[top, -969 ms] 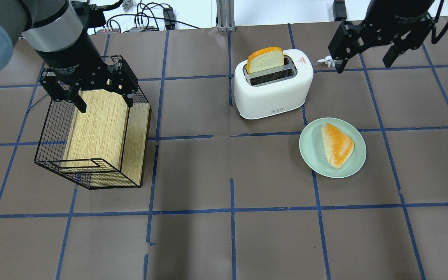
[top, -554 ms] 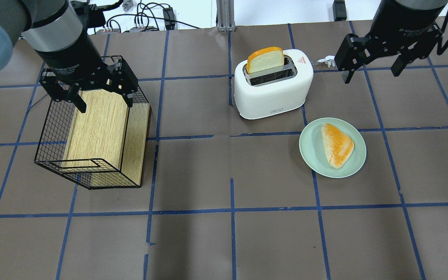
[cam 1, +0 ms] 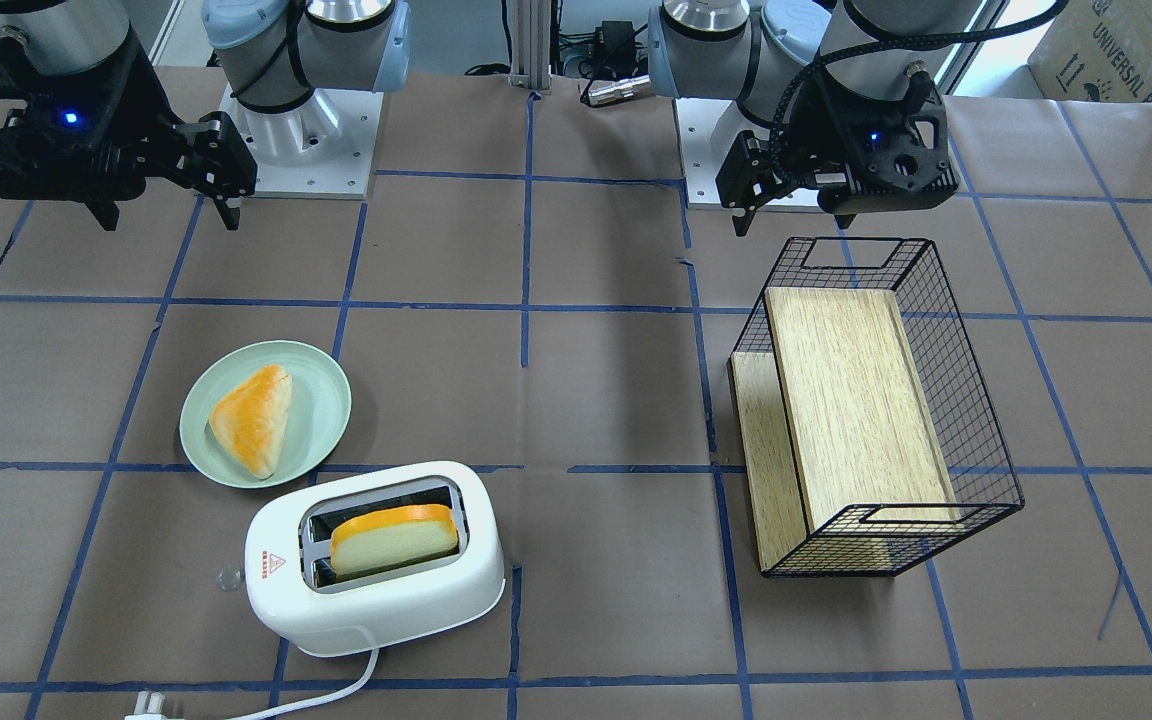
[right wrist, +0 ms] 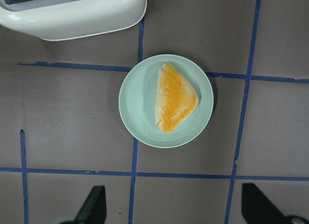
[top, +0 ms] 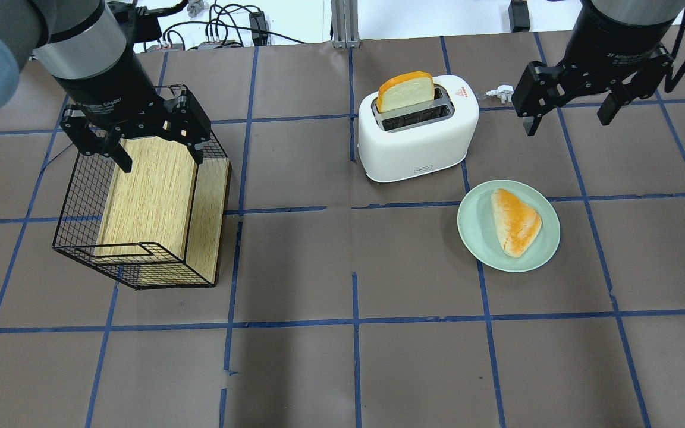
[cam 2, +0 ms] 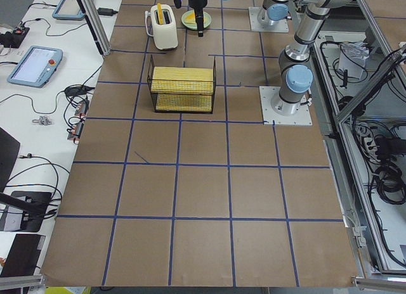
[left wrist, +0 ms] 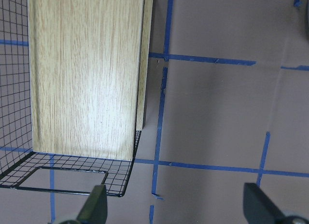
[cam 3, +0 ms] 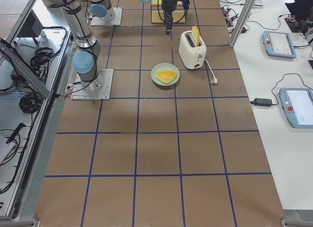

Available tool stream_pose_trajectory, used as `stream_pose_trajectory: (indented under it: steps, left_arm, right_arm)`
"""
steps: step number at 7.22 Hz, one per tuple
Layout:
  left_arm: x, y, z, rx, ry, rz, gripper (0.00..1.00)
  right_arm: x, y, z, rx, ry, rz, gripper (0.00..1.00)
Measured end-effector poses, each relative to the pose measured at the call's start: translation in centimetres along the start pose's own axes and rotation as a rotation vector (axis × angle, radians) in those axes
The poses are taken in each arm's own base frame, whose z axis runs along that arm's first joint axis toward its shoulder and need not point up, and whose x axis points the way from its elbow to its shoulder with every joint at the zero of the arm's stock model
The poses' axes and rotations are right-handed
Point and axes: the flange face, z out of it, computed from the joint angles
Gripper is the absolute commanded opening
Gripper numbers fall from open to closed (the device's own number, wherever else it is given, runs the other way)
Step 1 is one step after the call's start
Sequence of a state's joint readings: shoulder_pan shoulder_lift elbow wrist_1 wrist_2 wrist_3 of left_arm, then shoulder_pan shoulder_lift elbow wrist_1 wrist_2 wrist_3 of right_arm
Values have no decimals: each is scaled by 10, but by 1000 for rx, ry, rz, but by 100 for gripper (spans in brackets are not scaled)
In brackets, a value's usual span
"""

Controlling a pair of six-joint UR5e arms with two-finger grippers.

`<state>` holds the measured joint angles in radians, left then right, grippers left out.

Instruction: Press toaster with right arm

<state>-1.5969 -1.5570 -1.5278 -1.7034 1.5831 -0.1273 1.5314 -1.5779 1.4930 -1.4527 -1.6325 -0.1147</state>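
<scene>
Fingers (top: pixel 527 110) of the right arm (top: pixel 616 30) are spread wide and empty, and are held above the bench beside the toaster (top: pixel 420 142), apart from it. The toaster is set near the far edge of the bench, on the robot's right half. It is white and rounded, with a grey rim around two slots and a small red triangle mark on top. A white cord (cam 1: pixel 341 690) trails from it toward the far edge. One slice of bread (top: pixel 407 90) stands in the slot farther from the robot. A pale green plate (top: pixel 473 238) near the toaster carries a triangular pastry (top: pixel 516 221). Toward the left edge, wooden boards (top: pixel 152 190) are held in a black wire basket (top: pixel 69 196). The left arm's fingers (top: pixel 119 151) are also spread wide and empty, above it.
</scene>
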Motion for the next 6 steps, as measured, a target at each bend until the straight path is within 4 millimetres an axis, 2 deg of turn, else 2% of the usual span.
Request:
stream_pose_trajectory:
  steps: [6]
  left_arm:
    - [0, 0, 0, -1, 0, 0, 100]
  right_arm:
    - [2, 0, 9, -14, -4, 2, 100]
